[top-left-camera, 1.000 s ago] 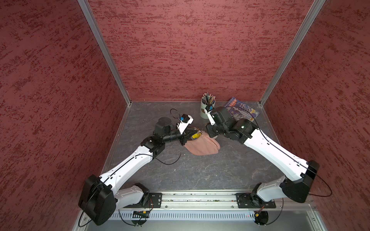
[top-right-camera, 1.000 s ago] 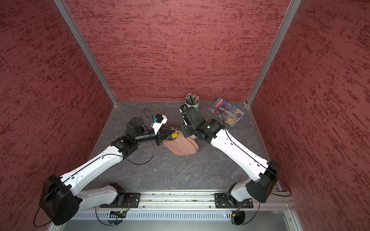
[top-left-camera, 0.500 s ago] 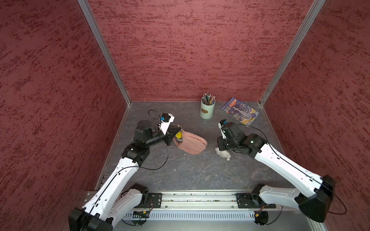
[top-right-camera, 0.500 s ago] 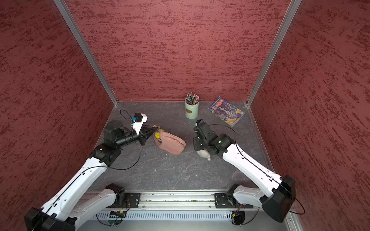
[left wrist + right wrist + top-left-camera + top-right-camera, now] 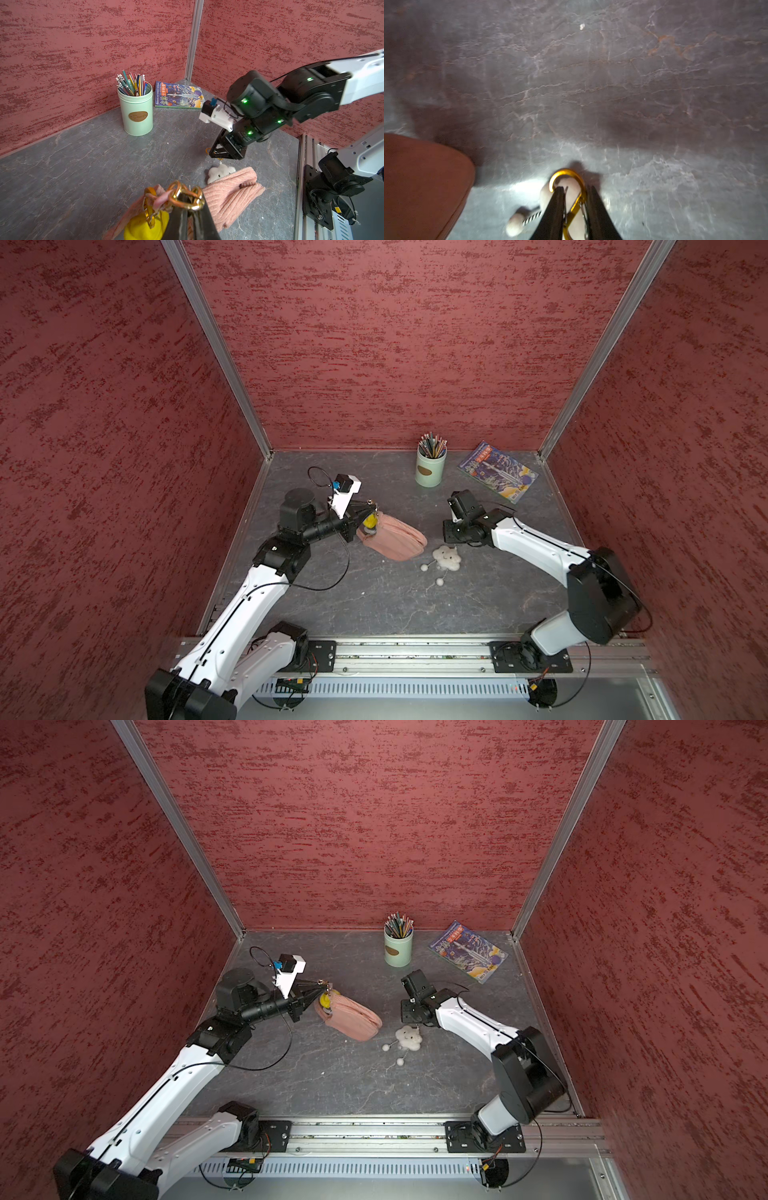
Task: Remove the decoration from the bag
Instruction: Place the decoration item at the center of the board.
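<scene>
A grey marbled table (image 5: 374,605), walled in red, is seen from above, with two white and black robot arms reaching in from the near rail. A mint-green pencil tin (image 5: 431,470) stands near the back wall and serves as the reference point here.

The bag (image 5: 399,541), a soft dusty-pink crescent, lies on the table in front of the tin, toward the robot and off to its left side. The left gripper (image 5: 190,207) has its fingers pressed together on the gold rings (image 5: 185,198) at the end of the bag farthest from the tin, lifting that end slightly. A yellow charm (image 5: 143,227) hangs from these rings, against the bag.

The cloud charm (image 5: 447,556), a small white plush cloud with a face, rests on the table straight in front of the tin. It is nearer the robot than the bag, just beside the bag's tip but not on it. Two white pom-poms (image 5: 424,567) on striped springs trail from it toward the rail.

The right gripper (image 5: 574,189) points down just above the cloud, on its tin-facing side. Its narrowly parted jaws are around, but not gripping, the gold clip (image 5: 568,170) attached to the cloud.

A colourful magazine (image 5: 496,472) lies flat just beside the tin, on the robot's right, near the back corner.
</scene>
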`<state>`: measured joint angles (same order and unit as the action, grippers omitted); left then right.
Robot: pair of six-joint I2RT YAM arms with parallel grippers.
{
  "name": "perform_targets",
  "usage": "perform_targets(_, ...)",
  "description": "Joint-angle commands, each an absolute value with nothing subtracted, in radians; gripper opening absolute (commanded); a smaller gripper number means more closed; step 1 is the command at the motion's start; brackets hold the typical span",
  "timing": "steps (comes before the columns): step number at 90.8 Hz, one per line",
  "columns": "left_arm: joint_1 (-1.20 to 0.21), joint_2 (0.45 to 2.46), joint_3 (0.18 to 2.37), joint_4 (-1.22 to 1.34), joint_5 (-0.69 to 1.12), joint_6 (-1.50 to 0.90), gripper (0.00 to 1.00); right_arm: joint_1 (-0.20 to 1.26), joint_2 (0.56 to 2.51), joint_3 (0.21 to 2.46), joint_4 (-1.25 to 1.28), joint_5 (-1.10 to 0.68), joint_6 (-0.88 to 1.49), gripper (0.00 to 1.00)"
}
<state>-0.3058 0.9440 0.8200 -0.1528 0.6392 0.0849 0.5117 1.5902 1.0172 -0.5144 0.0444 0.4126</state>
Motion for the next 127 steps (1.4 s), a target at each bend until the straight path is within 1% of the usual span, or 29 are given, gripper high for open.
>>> perform_targets(1,-0.301,0.932,0.828,-0.137,0.656,0.078,0.0,0.465,1.647,1.068,-0.411,0.035,0.377,0.23)
perform_targets(14,-0.301,0.928,0.822,-0.135,0.654,0.076,0.0,0.433,1.737,1.107,-0.386,0.057,0.36,0.24)
perform_targets(33,-0.3,0.929,0.816,-0.124,0.655,0.07,0.0,0.427,1.829,1.158,-0.382,0.113,0.341,0.27)
perform_targets(69,-0.303,0.926,0.814,-0.124,0.659,0.069,0.0,0.426,1.907,1.193,-0.384,0.141,0.325,0.29)
perform_targets(76,-0.302,0.925,0.813,-0.124,0.658,0.068,0.0,0.426,1.918,1.201,-0.393,0.152,0.319,0.32)
perform_targets(86,-0.302,0.924,0.811,-0.123,0.658,0.065,0.0,0.426,1.925,1.212,-0.406,0.159,0.31,0.4)
perform_targets(100,-0.308,0.926,0.81,-0.121,0.652,0.059,0.0,0.426,1.907,1.221,-0.423,0.143,0.307,0.45)
perform_targets(127,-0.343,0.967,0.828,-0.104,0.626,0.052,0.0,0.426,1.717,1.211,-0.517,0.06,0.295,0.58)
